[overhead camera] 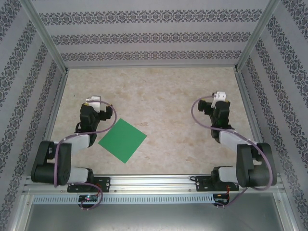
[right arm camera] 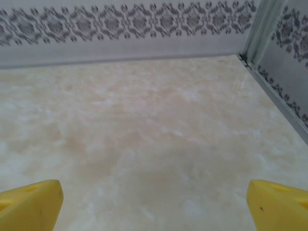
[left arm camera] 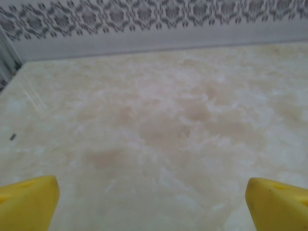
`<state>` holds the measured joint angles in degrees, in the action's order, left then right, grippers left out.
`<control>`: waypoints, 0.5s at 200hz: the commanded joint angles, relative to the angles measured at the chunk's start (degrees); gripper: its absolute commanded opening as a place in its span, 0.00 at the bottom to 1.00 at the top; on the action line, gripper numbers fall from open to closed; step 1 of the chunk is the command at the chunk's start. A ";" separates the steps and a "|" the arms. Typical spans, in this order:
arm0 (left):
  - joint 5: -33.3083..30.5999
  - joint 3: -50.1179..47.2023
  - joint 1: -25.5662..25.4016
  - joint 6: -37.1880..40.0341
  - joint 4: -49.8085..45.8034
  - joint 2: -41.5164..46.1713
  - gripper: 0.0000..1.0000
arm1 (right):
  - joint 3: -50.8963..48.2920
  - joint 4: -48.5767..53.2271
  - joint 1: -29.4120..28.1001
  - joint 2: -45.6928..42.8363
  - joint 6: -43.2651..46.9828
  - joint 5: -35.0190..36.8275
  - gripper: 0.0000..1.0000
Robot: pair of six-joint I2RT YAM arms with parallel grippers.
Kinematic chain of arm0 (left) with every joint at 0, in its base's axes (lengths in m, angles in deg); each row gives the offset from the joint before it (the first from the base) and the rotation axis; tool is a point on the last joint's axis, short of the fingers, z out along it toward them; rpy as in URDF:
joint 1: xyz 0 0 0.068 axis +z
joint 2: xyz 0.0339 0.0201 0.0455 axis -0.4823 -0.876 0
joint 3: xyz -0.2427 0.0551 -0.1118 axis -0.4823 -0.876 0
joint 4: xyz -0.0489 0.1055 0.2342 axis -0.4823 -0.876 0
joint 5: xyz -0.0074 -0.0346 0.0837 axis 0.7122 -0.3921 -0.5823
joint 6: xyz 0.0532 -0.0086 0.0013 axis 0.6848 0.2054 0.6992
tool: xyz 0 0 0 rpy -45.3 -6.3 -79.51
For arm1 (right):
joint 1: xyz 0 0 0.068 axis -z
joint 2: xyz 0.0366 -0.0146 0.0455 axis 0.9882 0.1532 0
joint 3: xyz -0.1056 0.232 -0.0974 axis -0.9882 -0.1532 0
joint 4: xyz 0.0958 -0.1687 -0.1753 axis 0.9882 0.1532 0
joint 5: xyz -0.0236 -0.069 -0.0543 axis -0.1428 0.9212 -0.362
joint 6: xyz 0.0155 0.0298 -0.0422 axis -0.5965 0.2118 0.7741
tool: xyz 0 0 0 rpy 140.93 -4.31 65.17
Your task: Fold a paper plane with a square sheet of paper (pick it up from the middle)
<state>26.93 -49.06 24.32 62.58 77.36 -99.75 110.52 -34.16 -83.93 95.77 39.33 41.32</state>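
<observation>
The square sheet of paper (overhead camera: 122,140) is bright green and lies flat and unfolded on the marbled table (overhead camera: 163,91), turned like a diamond, near the front left. My left gripper (overhead camera: 92,102) hovers just behind and left of the sheet's far corner, facing the back wall. Its yellow fingertips (left arm camera: 26,202) stand wide apart over bare table, so the left gripper (left arm camera: 154,204) is open and empty. My right gripper (overhead camera: 219,97) is far to the right of the sheet; in its wrist view the right gripper (right arm camera: 154,204) is open and empty too. The paper plane is not folded yet.
Patterned walls (overhead camera: 144,38) enclose the table at the back and on both sides, with metal posts (right arm camera: 262,29) at the corners. An aluminium rail (overhead camera: 154,180) carrying both arm bases runs along the near edge. A small dark speck (left arm camera: 12,137) lies at the far left.
</observation>
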 commanded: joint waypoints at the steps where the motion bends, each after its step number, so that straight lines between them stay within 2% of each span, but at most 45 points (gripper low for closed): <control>1: -2.38 3.27 0.72 -8.61 -11.37 8.53 1.00 | 11.04 25.87 -1.67 -3.76 -9.03 -5.56 0.98; 15: -6.06 7.67 0.73 -16.06 -21.13 11.57 1.00 | 14.98 31.53 -3.67 -3.78 -17.72 -11.30 0.98; 25: -10.60 13.54 0.73 -22.91 -34.97 11.75 1.00 | 18.00 34.37 -6.44 -2.41 -20.87 -17.50 0.98; 31: -11.92 16.97 0.73 -25.11 -41.66 11.40 1.00 | 20.02 35.97 -9.77 -1.31 -21.68 -19.32 0.98; 44: -9.15 21.72 0.73 -24.88 -50.64 10.51 1.00 | 23.79 39.43 -18.39 1.38 -21.35 -18.26 0.98; 55: -5.94 21.82 0.73 -25.11 -51.92 10.71 1.00 | 26.76 41.28 -25.00 4.43 -21.80 -17.67 0.98; 75: 1.16 18.45 0.73 -26.87 -49.05 13.80 1.00 | 31.12 41.21 -32.60 10.86 -26.20 -19.66 0.98; 86: 1.99 16.08 0.73 -28.91 -47.38 16.07 1.00 | 33.26 40.06 -36.55 14.34 -27.23 -21.20 0.97; 100: 1.43 14.26 0.73 -30.31 -46.85 18.41 1.00 | 37.48 42.50 -41.36 18.96 -27.65 -19.56 0.95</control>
<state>25.18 -31.79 24.61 37.88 34.83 -85.04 142.28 2.75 -119.49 109.14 16.03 23.13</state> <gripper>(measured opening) 0.998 0.959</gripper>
